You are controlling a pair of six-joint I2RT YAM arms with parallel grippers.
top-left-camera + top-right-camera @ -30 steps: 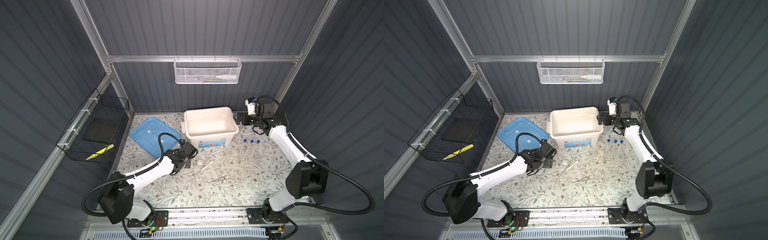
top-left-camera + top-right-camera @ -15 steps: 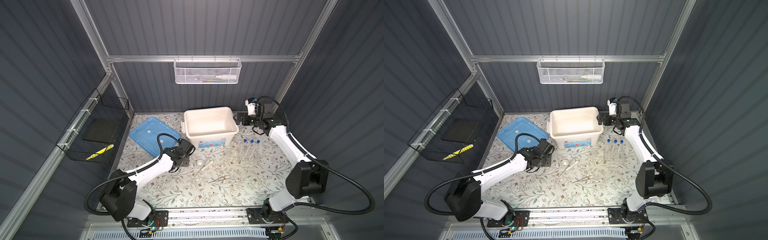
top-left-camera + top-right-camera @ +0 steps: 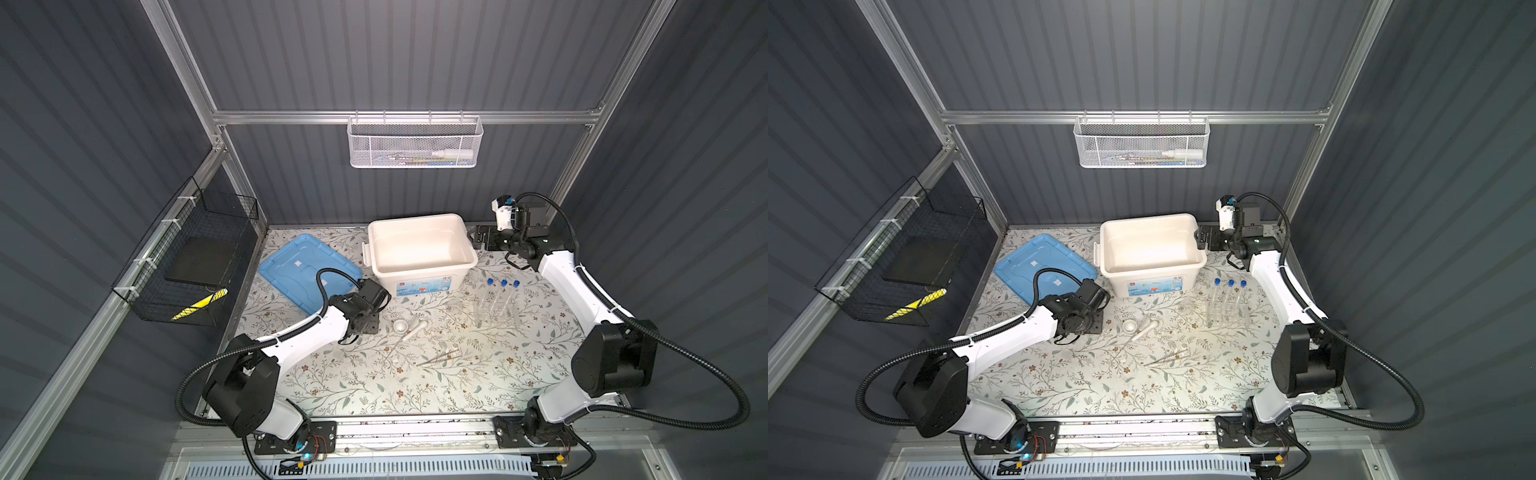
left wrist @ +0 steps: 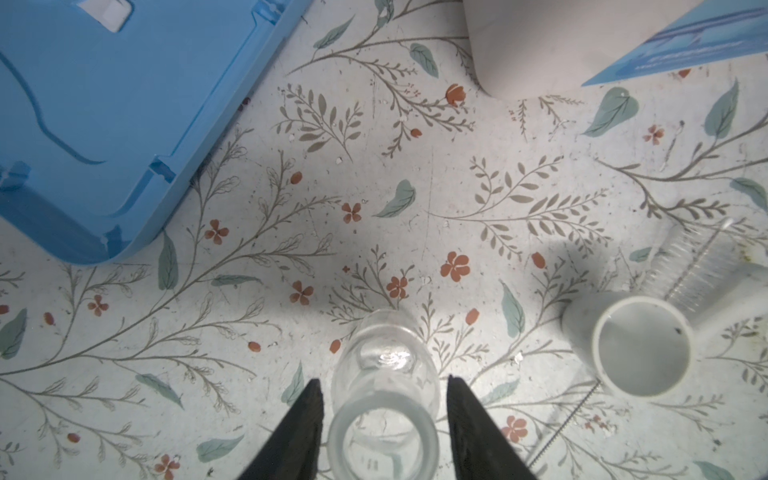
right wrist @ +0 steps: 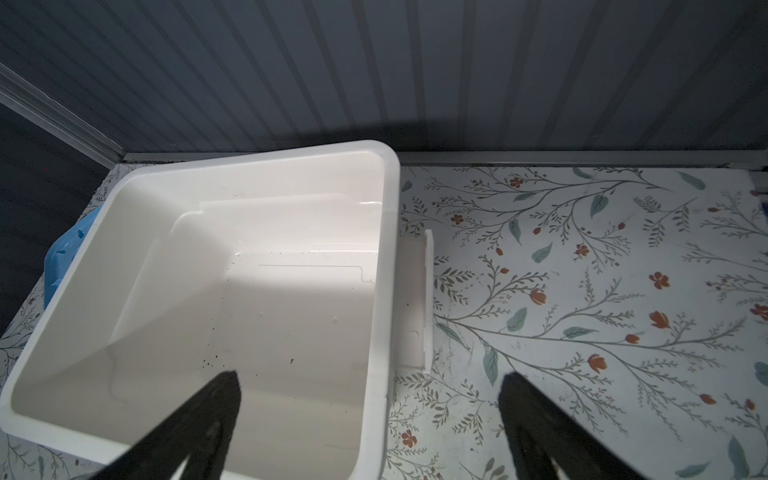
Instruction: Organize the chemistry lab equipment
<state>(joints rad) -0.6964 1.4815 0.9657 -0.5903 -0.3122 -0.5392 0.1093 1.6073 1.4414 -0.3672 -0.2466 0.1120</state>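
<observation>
Left pincer: the left gripper [image 4: 383, 378] stood partly apart, its fingers [image 4: 303, 424] flanking the small clear glass vessel [image 4: 386, 357] with a sliver of gap on each side.
Right pincer: the right gripper [image 5: 370, 415] gaped wide, holding nothing, over the cream box [image 5: 386, 249] rim.
Vessel's place: on the floral mat [image 4: 415, 187], between the blue lid [image 4: 104, 104] and the mortar [image 4: 640, 349].
Hidden: in both top views the left gripper covered the vessel.
Cut off: the pestle [image 4: 739, 303] ran out of the left wrist view.
Top views only: test tubes [image 3: 503, 284] stood upright in the rack [image 3: 494, 316].

Left gripper [image 4: 383, 378] narrower now, closer around clear glass vessel [image 4: 384, 357].
</observation>
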